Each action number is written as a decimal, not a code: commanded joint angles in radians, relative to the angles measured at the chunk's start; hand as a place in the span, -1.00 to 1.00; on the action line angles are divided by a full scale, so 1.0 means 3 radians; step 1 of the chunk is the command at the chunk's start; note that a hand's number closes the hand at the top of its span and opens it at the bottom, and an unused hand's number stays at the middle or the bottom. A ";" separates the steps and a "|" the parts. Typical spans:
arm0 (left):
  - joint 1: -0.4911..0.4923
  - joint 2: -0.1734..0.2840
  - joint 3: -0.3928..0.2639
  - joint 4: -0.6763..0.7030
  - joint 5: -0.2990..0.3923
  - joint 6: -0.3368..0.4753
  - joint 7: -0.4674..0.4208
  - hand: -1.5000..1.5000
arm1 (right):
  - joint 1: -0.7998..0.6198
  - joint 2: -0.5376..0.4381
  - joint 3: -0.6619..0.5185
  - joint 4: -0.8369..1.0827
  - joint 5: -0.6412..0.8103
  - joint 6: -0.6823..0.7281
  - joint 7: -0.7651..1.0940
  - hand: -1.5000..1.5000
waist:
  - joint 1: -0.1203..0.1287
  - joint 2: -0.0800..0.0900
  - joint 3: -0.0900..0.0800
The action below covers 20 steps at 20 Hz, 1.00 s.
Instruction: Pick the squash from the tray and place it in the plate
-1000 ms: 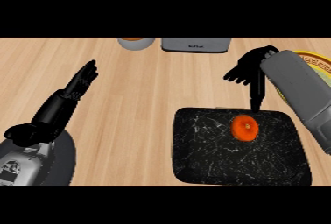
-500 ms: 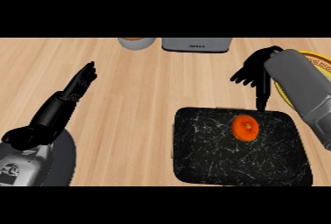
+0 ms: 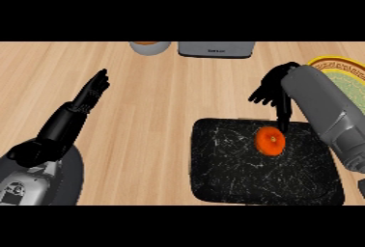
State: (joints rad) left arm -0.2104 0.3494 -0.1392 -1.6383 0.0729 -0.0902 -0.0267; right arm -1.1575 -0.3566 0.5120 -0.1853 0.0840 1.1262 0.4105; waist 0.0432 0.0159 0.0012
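A light wooden table (image 3: 171, 96) fills the frame. At the upper edge, left of centre, a round vessel with an orange top (image 3: 149, 46) is cut off by the frame, and just to its right a grey box-shaped item (image 3: 216, 48) is seen, also partly cut off. At the upper right, a plate (image 3: 342, 67) with a yellow rim and a greenish inside is partly hidden behind the grey forearm of the right arm. A dark, marbled tray (image 3: 235, 169) with rounded corners lies at the lower right of the frame.

The squash (image 3: 271, 140) is found on the tray, in its upper middle part. It is shown as a small, round, orange thing with a paler spot near its middle. The plate lies well apart from it, toward the upper right.

The right hand (image 3: 274, 94) is placed just above the tray's upper edge, with relaxed fingers pointing downward; one fingertip reaches to the squash's upper edge, and nothing is grasped. Whether it touches cannot be told.

The left hand (image 3: 91, 92) is seen at the left of the frame, open, fingers straight and pointing to the upper right, holding nothing.
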 commanded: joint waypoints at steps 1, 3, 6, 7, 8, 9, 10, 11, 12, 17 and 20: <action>-0.0056 0.0001 0.0079 -0.0031 0.0007 -0.0022 0.0089 0.00 | 0.0183 -0.0038 0.0116 -0.0130 0.0204 0.0228 -0.0153 -1.00 | -0.0053 -0.0020 0.0000; 0.0202 -0.0107 -0.0077 -0.0255 -0.0116 0.0063 0.0070 0.00 | 0.0240 0.0007 0.0119 -0.0182 0.0241 0.0261 -0.0201 -1.00 | -0.0054 -0.0033 -0.0001; 0.0014 0.0027 0.0179 0.0137 0.0031 -0.0142 -0.0066 0.00 | 0.0348 0.0190 0.0135 -0.0114 0.0305 0.0188 -0.0205 -1.00 | -0.0072 -0.0023 -0.0003; 0.0026 0.0058 0.0181 -0.0059 0.0044 -0.0152 0.0107 0.00 | 0.0221 0.0188 0.0089 -0.0014 0.0304 0.0251 -0.0153 -1.00 | -0.0049 -0.0025 -0.0002; -0.0022 0.0014 0.0196 0.0013 0.0003 -0.0127 0.0046 0.00 | 0.0284 0.0107 0.0073 -0.0051 0.0339 0.0213 -0.0280 -1.00 | -0.0056 -0.0021 -0.0001; 0.0237 0.0011 0.0153 -0.0149 -0.0004 -0.0148 -0.0001 0.00 | 0.0415 0.0118 0.0110 -0.0135 0.0389 0.0170 -0.0286 -1.00 | -0.0065 -0.0034 -0.0002; -0.0043 0.0043 0.0275 0.0179 0.0032 -0.0202 -0.0039 0.00 | 0.0424 0.0188 0.0105 -0.0128 0.0388 0.0215 -0.0278 -1.00 | -0.0089 -0.0028 -0.0003; 0.0121 -0.0073 0.0090 -0.0082 -0.0074 -0.0122 0.0003 0.00 | 0.0173 0.0140 0.0013 0.0048 0.0335 0.0398 -0.0178 -1.00 | -0.0056 -0.0028 -0.0002; 0.0192 -0.0060 0.0161 0.0165 -0.0159 -0.0103 -0.0258 0.00 | 0.0589 0.0135 0.0174 -0.0301 0.0478 0.0199 -0.0328 -1.00 | -0.0118 -0.0042 -0.0004; -0.0019 -0.0136 0.0158 -0.0002 -0.0111 -0.0053 0.0116 0.00 | 0.0638 0.0204 0.0185 -0.0290 0.0525 0.0332 -0.0330 -1.00 | -0.0106 -0.0038 -0.0001; 0.0121 -0.0172 0.0124 -0.0115 -0.0130 -0.0062 0.0053 0.00 | 0.0629 0.0296 0.0183 -0.0305 0.0545 0.0311 -0.0285 -1.00 | -0.0081 -0.0036 -0.0002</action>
State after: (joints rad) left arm -0.1837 0.3148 -0.0943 -1.6567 0.0403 -0.1117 -0.0119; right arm -1.0137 -0.3081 0.5542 -0.2895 0.2283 1.1579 0.3333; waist 0.0155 -0.0133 -0.0112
